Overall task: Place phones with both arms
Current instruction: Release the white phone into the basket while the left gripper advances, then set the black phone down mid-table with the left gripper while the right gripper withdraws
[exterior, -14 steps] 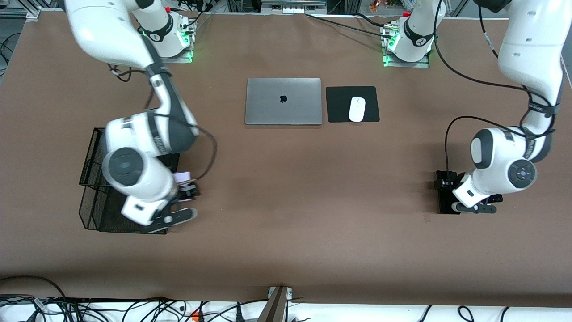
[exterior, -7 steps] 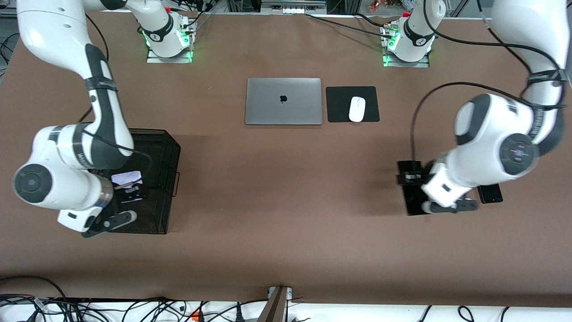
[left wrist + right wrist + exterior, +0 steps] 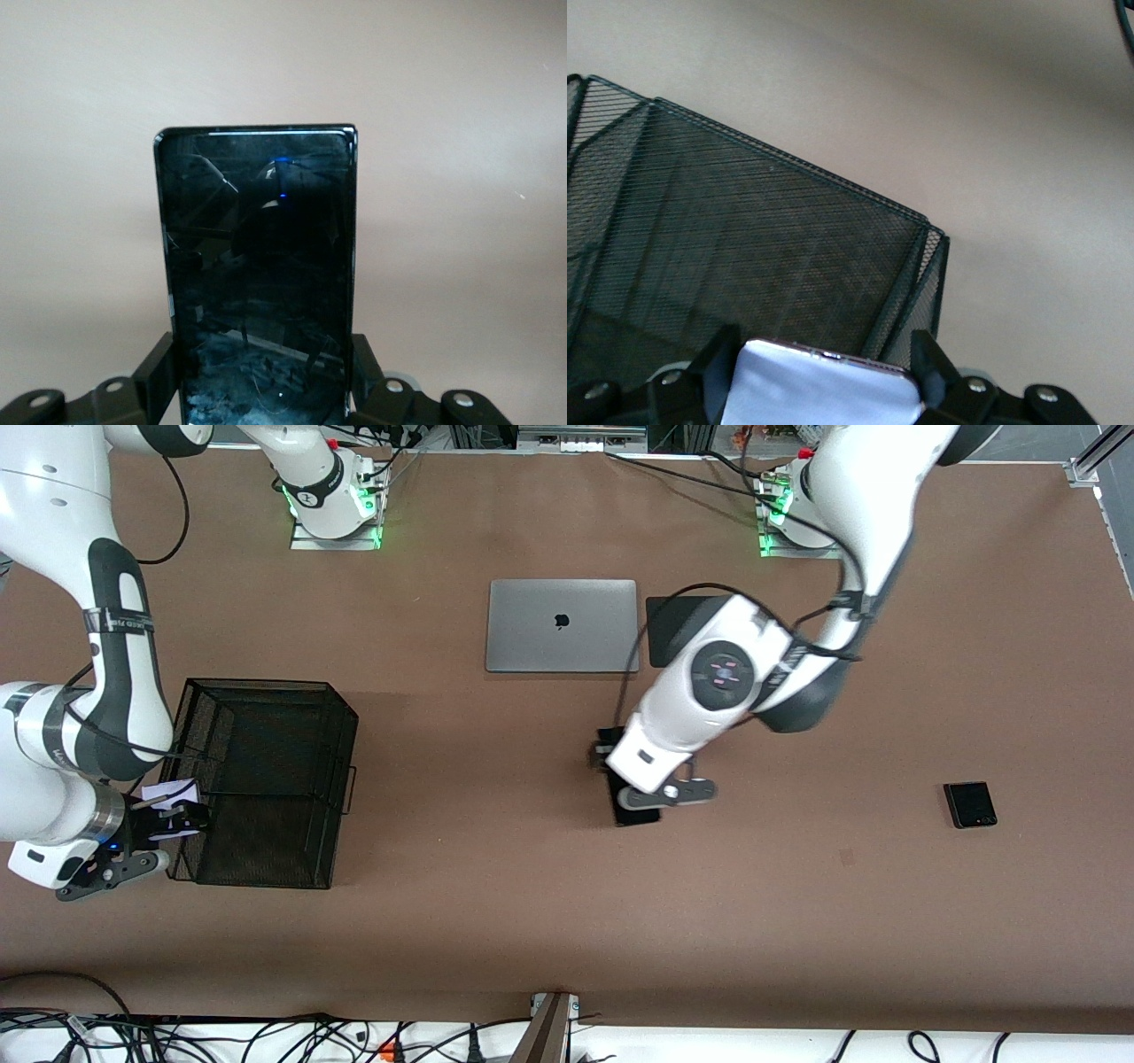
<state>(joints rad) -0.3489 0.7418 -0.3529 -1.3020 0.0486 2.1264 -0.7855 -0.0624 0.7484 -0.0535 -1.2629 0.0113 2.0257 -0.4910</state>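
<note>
Two robot arms are each carrying a phone above a brown table [image 3: 532, 921]. The left gripper [image 3: 640, 788], hanging over the middle of the table, is clamped on the sides of a long black phone [image 3: 259, 274] at one end, so most of the slab juts out in front of the fingers [image 3: 155, 372], apparently so it can be lowered flat. The right gripper [image 3: 168, 815] is pinching a small pale phone [image 3: 824, 385] by its edges and is holding it over the rim of a black mesh basket [image 3: 337, 717] at the right arm's end of the table; the basket looks like the drop point, though that is a judgement. A third, small black folded phone [image 3: 970, 804] is lying untouched on the table toward the left arm's end, at about four o'clock from the left gripper in the front view. A closed silver laptop [image 3: 562, 625] is sitting at eleven o'clock from that gripper, with a black mouse pad [image 3: 664, 615] beside it, half hidden by the arm. Bare tabletop is lying open between the long phone and the basket, giving room to travel; the basket's wire walls are the edges to clear on the way in.
</note>
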